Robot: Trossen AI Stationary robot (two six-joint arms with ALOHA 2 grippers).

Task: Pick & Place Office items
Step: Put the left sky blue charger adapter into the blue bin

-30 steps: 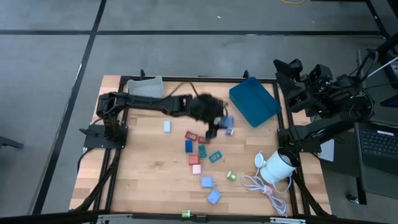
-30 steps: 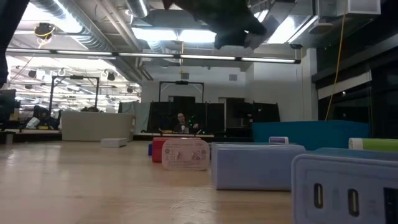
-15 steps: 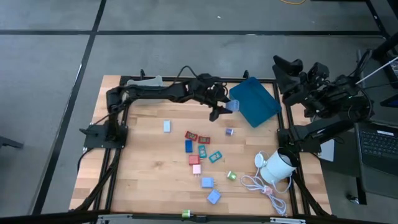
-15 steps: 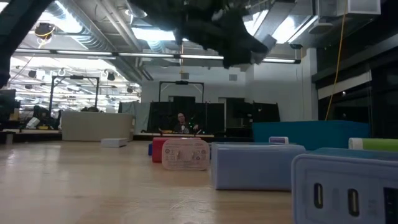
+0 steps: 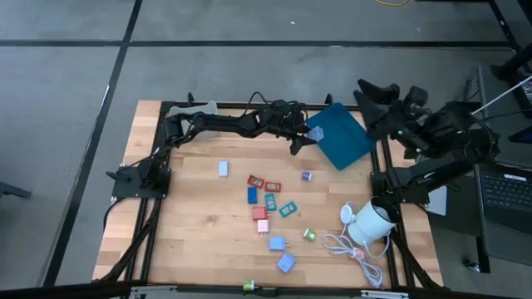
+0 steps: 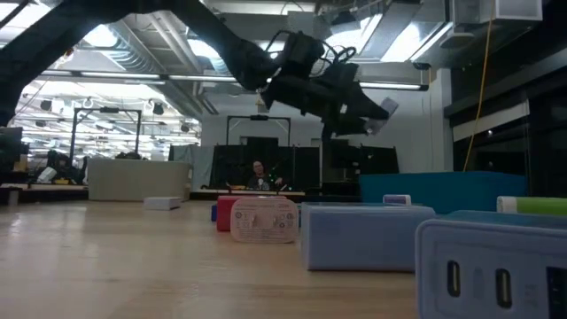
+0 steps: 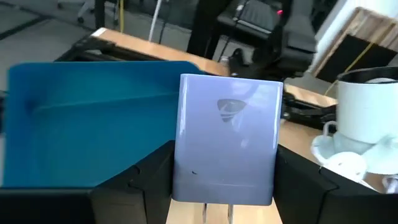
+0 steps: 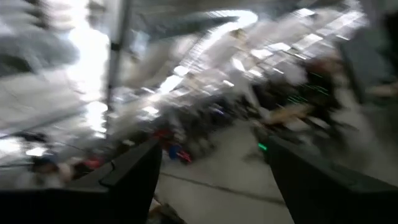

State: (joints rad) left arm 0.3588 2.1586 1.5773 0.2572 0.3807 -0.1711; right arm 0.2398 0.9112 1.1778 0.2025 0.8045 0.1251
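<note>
The left gripper (image 5: 304,141) is seen closed on a light blue block (image 7: 226,140), which is held above the tabletop (image 5: 191,216) at the near edge of the blue tray (image 5: 339,135). In the left wrist view the block is clamped between the two dark fingers (image 7: 144,180), with two metal prongs showing at its lower end; the blue tray (image 7: 87,118) lies behind it and a white round object (image 7: 367,112) stands to one side. In the low view the same gripper (image 6: 368,113) hangs high over the table.

The remaining office items are scattered on the tabletop well apart from the held block: a light blue piece (image 5: 224,169), three red pieces (image 5: 255,180), a dark blue piece (image 5: 252,195), two teal pieces (image 5: 288,209), a pink piece (image 5: 263,226), a green piece (image 5: 308,235), a small purple piece (image 5: 307,176) and two light blue blocks (image 5: 285,263) nearest the front edge.

The right gripper (image 5: 376,93) is held raised beyond the right rear corner of the table, fingers spread wide and empty.
</note>
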